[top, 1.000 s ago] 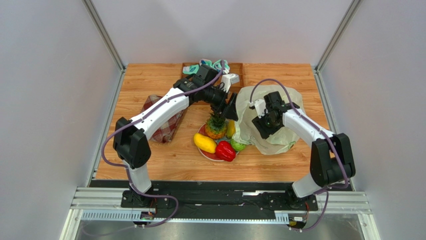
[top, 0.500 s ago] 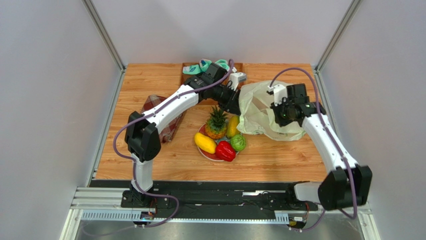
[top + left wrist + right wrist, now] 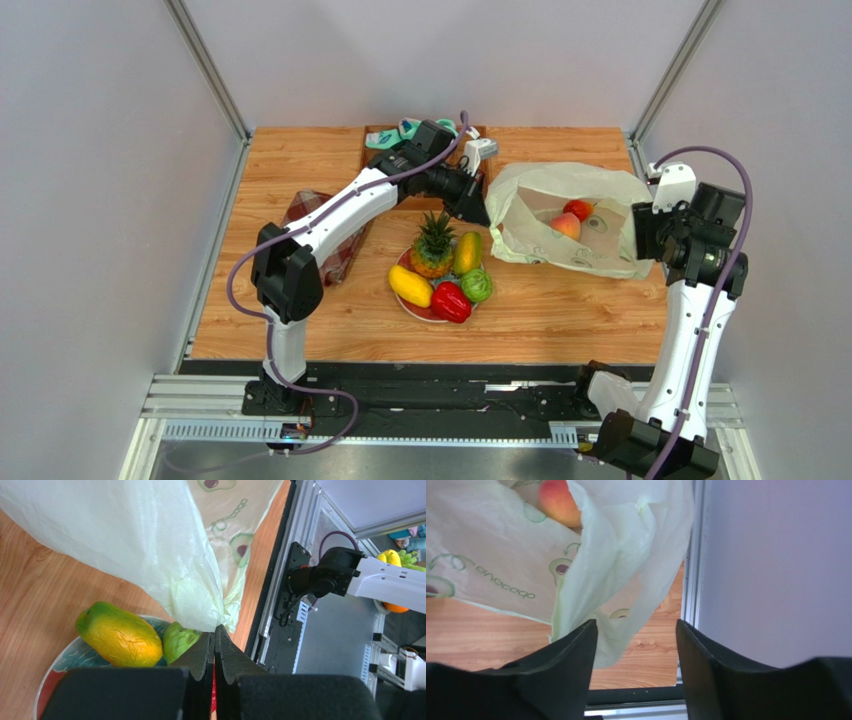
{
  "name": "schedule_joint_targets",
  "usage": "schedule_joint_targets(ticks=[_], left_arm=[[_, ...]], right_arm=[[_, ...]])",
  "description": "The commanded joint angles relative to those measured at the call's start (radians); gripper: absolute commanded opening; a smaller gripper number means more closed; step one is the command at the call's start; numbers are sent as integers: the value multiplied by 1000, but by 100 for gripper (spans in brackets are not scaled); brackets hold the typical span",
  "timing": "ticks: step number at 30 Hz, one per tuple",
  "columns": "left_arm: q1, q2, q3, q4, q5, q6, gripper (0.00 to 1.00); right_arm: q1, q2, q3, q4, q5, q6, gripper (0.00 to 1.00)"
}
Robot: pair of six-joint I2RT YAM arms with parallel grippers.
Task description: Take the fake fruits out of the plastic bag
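The plastic bag lies spread open toward the far right corner of the bench, and its film carries an avocado print. A peach and a small red fruit rest inside it, touching each other. The left fingers are pressed together on the bag's left rim, pinching the film just beyond the plate. The right fingers stand wide apart by the right edge, with a fold of film ahead of the gap (contact cannot be told). On the plate, mid-bench, sit a pineapple, two mangoes, a red bell pepper and a green round piece.
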Motion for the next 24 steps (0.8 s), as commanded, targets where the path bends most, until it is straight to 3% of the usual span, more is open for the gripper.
schedule_joint_targets(ticks=[1, 2, 3, 5, 8, 13, 19, 24], left_arm=[[-14, -14, 36, 34, 71, 10, 0], [-22, -11, 36, 34, 74, 7, 0], [-25, -9, 36, 37, 77, 4, 0], [-31, -3, 39, 41, 80, -7, 0], [-31, 9, 47, 47, 82, -15, 0], [-31, 4, 42, 63, 91, -39, 0], [-31, -16, 13, 75, 89, -58, 0], [-31, -28, -10, 86, 89, -70, 0]], right_arm=[[7, -48, 142, -86, -348, 7, 75], [29, -64, 150, -56, -419, 33, 87], [52, -91, 150, -38, -484, 34, 88], [159, -90, 141, -7, -567, 54, 79], [333, -19, 101, -39, -489, 47, 71], [496, 155, 38, -24, -387, 13, 52], [505, 326, 36, 12, -279, -64, 37], [493, 503, 87, 45, -195, -7, 28]])
